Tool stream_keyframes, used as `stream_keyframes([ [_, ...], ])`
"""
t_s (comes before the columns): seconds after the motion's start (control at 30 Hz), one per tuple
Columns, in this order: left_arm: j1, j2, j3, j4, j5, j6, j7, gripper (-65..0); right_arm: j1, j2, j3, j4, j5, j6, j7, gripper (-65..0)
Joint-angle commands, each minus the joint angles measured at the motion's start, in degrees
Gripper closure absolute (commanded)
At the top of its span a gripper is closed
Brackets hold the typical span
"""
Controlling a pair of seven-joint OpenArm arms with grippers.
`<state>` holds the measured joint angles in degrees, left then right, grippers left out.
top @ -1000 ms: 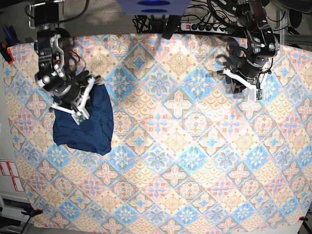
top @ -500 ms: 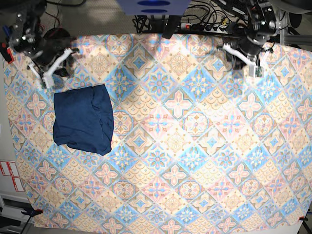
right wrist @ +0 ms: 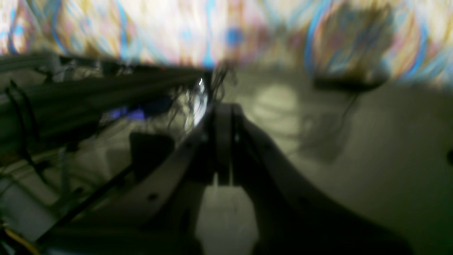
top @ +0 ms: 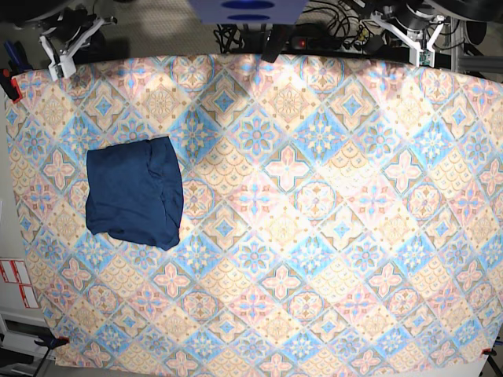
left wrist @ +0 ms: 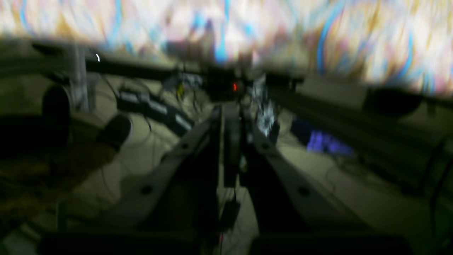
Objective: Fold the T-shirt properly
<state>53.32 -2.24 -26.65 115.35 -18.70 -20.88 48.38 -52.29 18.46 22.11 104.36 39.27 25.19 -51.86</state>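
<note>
Patterned tablecloth (top: 314,236) over the whole table, pastel diamond and flower tiles in blue, pink and cream, flat, running edge to edge in the base view. Smeared colour band of the same cloth across the top of both wrist views, badly blurred.

Dark navy T-shirt (top: 135,191) on the cloth toward the base view's left side, a bit above mid-height. Folded into a compact, roughly square bundle, lying flat, lower edge slightly slanted, a soft crease down the right part. Nothing touching it, both arms well apart from it.

Cables and power strip (top: 318,38) along the back edge behind the table, top centre of the base view.

Right gripper (top: 69,39) at the top left corner of the base view, just past the back edge of the cloth, off the shirt. In the right wrist view right gripper (right wrist: 223,141) with jaws pressed together, nothing between them, blurred floor and cables behind.

Left gripper (top: 409,30) at the top right of the base view, at the back edge. In the left wrist view left gripper (left wrist: 230,141) clenched too, jaws meeting, holding nothing, background too blurred to read.
</note>
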Motion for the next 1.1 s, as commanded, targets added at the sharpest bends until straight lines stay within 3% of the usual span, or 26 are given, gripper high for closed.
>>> stream_keyframes([
  [0.0, 1.3, -0.3, 1.0, -0.8, -0.2, -0.2, -0.8, 0.0, -0.8, -0.3, -0.4, -1.1, 0.3, 0.2, 0.1, 0.0],
  [0.23, 1.8, -0.7, 2.5, -13.8, 0.4, -0.2, -1.0, 0.0, -0.5, -2.0, -3.9, -13.3, -8.9, 0.2, 1.0, 0.0],
  [0.43, -5.8, -3.4, 5.0, -31.0, 0.4, -0.2, -1.6, 0.0, 4.9, -4.3, -6.6, -27.1, -14.3, 0.2, 7.4, 0.0],
  [0.67, -12.9, -7.4, 17.8, -51.7, 2.0, 0.1, -19.8, 0.0, 17.8, -4.1, -13.5, -53.4, -18.2, 0.2, 16.1, 0.0],
  [0.83, -18.4, -7.1, 20.7, -65.1, 4.8, 0.2, -27.6, 0.0, 23.7, -3.2, -17.3, -66.9, -18.2, 0.2, 26.2, 0.0],
  [1.07, -27.8, -7.1, 26.8, -84.7, 5.9, 0.3, -41.2, 0.0, 30.0, -3.5, -29.1, -80.5, -18.2, 0.2, 39.0, 0.0],
])
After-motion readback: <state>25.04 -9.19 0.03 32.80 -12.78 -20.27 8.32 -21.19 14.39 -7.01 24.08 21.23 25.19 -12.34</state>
